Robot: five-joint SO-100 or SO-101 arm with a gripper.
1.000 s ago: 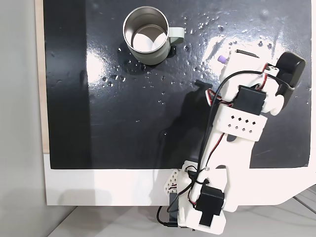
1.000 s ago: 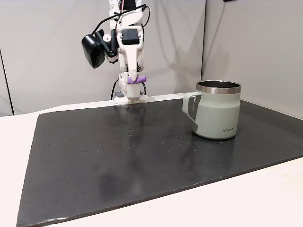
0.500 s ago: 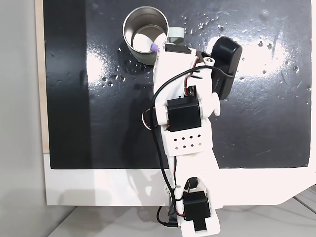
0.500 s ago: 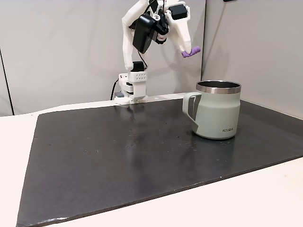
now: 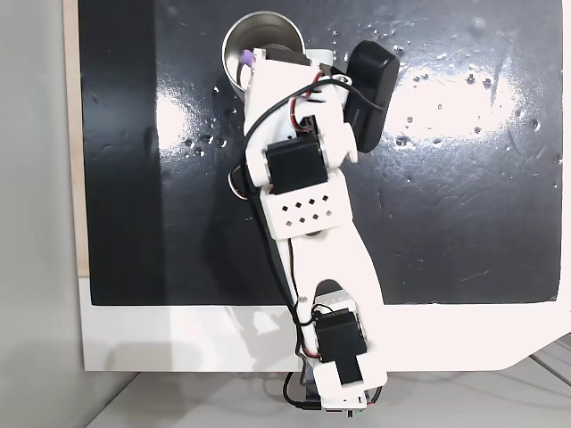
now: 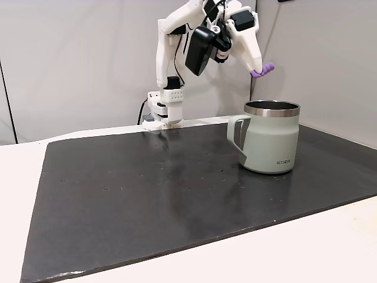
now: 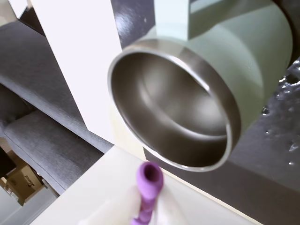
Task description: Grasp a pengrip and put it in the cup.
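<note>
The cup [image 6: 270,140], a pale sage-green mug with a steel inside, stands on the right of the black mat in a fixed view. From above, the cup [image 5: 268,21] sits at the mat's far edge, half covered by the arm. My gripper [image 6: 257,70] hangs just above the cup's rim, shut on the pengrip [image 6: 263,70], a tiny purple tube. In the top-down fixed view the gripper [image 5: 249,61] holds the pengrip [image 5: 243,60] over the left part of the cup's mouth. In the wrist view the pengrip [image 7: 149,185] pokes out toward the cup [image 7: 262,56] below.
A glossy black mat [image 6: 177,194] covers most of a white table [image 5: 178,339]. The arm's base [image 6: 165,112] stands at the mat's far edge in the side view. A black wrist camera [image 5: 370,76] juts out to the right of the cup. A grey wall stands behind.
The arm has swung from the right side of the mat, seen from above, over to the cup, lifting the pengrip with it. The cup has not moved.
</note>
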